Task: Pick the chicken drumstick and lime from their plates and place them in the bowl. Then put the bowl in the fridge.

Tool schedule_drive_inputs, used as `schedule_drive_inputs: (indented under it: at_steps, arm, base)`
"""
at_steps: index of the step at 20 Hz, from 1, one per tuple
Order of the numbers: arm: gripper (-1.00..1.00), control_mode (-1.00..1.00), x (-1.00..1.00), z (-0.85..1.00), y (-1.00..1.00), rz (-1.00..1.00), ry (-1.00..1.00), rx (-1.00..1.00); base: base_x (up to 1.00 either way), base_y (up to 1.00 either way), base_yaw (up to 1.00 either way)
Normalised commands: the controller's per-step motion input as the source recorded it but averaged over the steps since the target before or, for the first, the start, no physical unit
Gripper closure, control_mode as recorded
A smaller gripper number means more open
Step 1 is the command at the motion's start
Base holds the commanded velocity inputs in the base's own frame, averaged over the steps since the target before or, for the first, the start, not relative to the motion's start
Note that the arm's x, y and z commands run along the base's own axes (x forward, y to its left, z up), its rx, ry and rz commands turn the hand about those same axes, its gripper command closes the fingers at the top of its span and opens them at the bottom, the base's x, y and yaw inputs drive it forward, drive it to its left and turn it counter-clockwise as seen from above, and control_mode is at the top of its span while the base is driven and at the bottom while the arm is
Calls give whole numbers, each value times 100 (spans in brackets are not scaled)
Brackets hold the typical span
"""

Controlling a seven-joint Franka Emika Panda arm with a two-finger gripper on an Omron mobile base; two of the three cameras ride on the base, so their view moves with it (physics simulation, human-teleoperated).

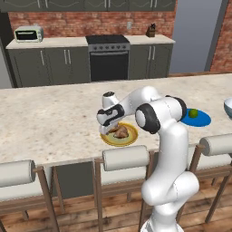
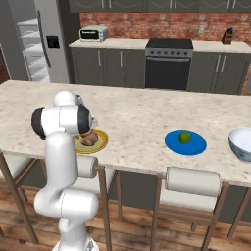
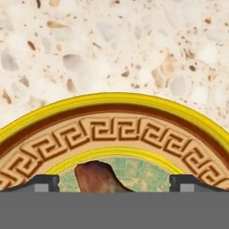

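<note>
One arm bent low | gripper (image 3: pixel 114 182) wide open, empty | straddling chicken drumstick (image 3: pixel 99 177)

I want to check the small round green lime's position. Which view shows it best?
The right base view: the small round green lime sits unobstructed on the bright blue plate. The left base view shows it farther off, beside the arm.

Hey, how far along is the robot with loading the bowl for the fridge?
Nothing is done yet. The open gripper straddles the chicken drumstick, which lies on the yellow plate. The lime sits on the blue plate, the bowl waits, and the fridge comes last.
</note>
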Motion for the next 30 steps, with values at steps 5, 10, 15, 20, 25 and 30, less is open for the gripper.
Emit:
schedule_drive_inputs:
  at_steps: [5, 10, 15, 20, 25, 30]
  arm:
    - [-100, -100, 1, -8, -2, -8, -4, 0]
    - [-100, -100, 5, -13, -2, -6, -1, 0]
    - [100, -100, 9, -8, -1, 0, 0, 0]
    - [100, -100, 0, 0, -16, 0, 0, 0]
    - [100, -100, -3, 0, -22, 0, 1, 0]
    - [100, -100, -2, 12, -12, 0, 0, 0]
  base:
    - [0, 0, 0]
    - [0, 0, 0]
    - [0, 0, 0]
    - [0, 0, 0]
    - [0, 0, 0]
    - [0, 0, 0]
